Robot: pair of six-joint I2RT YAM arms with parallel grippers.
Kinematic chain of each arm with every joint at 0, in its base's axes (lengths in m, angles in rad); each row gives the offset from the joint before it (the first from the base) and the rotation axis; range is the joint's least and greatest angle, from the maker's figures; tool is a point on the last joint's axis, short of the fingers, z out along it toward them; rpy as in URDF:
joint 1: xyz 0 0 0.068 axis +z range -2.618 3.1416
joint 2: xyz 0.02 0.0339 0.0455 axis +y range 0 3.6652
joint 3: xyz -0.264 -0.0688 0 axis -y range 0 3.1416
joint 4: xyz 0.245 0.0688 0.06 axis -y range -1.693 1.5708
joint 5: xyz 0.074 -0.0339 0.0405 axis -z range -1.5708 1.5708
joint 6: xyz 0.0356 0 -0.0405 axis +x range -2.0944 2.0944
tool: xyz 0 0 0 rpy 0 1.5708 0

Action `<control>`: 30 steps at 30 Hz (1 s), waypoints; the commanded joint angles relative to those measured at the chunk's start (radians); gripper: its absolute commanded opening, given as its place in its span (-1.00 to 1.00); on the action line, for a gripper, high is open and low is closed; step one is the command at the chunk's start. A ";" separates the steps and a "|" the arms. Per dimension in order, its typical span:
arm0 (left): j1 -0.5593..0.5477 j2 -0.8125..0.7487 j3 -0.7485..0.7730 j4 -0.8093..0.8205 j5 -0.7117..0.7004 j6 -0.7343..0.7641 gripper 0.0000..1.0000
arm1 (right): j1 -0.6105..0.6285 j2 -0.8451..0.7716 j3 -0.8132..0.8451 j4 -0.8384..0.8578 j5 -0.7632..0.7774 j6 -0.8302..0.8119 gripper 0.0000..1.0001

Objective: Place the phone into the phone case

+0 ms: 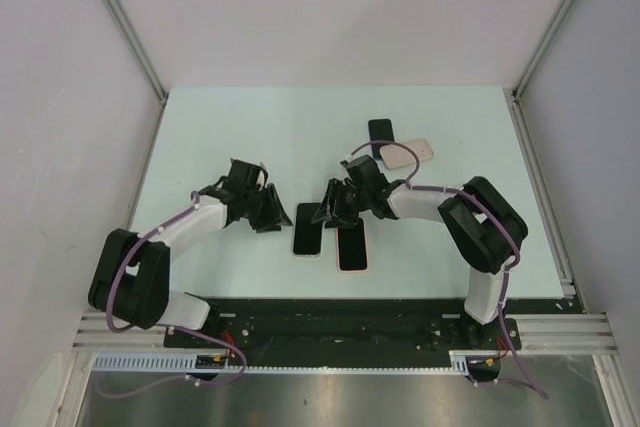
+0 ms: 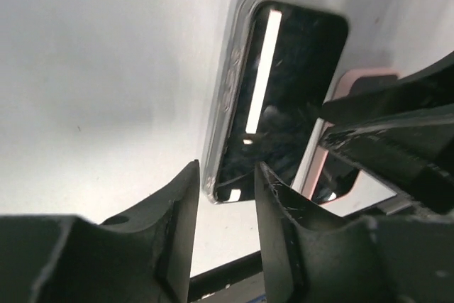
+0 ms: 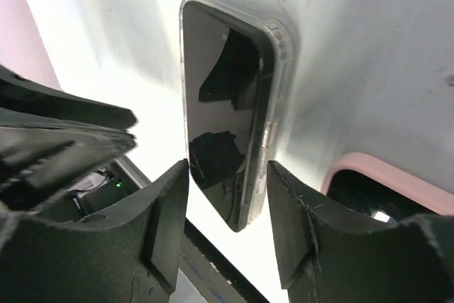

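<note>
Two grippers hang low near the middle of the table (image 1: pixel 200 127), both with jaws parted and nothing between them. At the left of the top view, a broad strip of pale surface runs from the table's left edge to the left arm. Left of centre, the left gripper (image 1: pixel 268 211) sits just beside the left long edge of the phone (image 1: pixel 307 230). The phone lies flat and screen up, seated in its clear case (image 2: pixel 233 83), whose raised rim rings the glass. In the left wrist view, the case's lower corner shows in the gap between the fingers (image 2: pixel 177 225).

The right gripper (image 1: pixel 330 205) hovers by the phone's upper right corner. Just right and slightly lower lies a pink-cased phone (image 1: pixel 352 247), roughly parallel, with a narrow strip of table between. In the upper right of centre, a black phone (image 1: pixel 380 132) touches a beige case (image 1: pixel 407 153). More open surface reaches to the right edge.
</note>
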 commanded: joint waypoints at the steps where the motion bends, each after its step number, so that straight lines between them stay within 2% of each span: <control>1: 0.004 0.015 0.117 -0.042 -0.071 0.041 -0.14 | -0.004 -0.050 0.036 -0.098 0.063 -0.051 0.05; 7: 0.006 0.113 0.177 -0.011 -0.033 0.080 -0.01 | 0.000 -0.053 0.052 -0.146 0.119 -0.066 0.09; 15: 0.006 0.248 0.164 0.027 0.049 0.068 -0.09 | 0.046 0.017 0.062 -0.095 0.133 -0.042 0.10; 19: 0.006 0.265 0.149 0.043 0.081 0.059 -0.11 | 0.065 0.048 0.067 -0.068 0.129 -0.031 0.10; 22: 0.006 0.278 0.128 0.056 0.119 0.048 -0.17 | 0.072 0.062 0.073 -0.028 0.109 -0.020 0.12; 25: 0.006 0.285 0.097 0.078 0.170 0.031 -0.44 | 0.059 0.082 0.073 0.050 0.028 0.012 0.14; 30: 0.012 0.275 0.048 0.109 0.219 0.005 -0.64 | 0.036 0.071 0.070 0.205 -0.101 0.040 0.13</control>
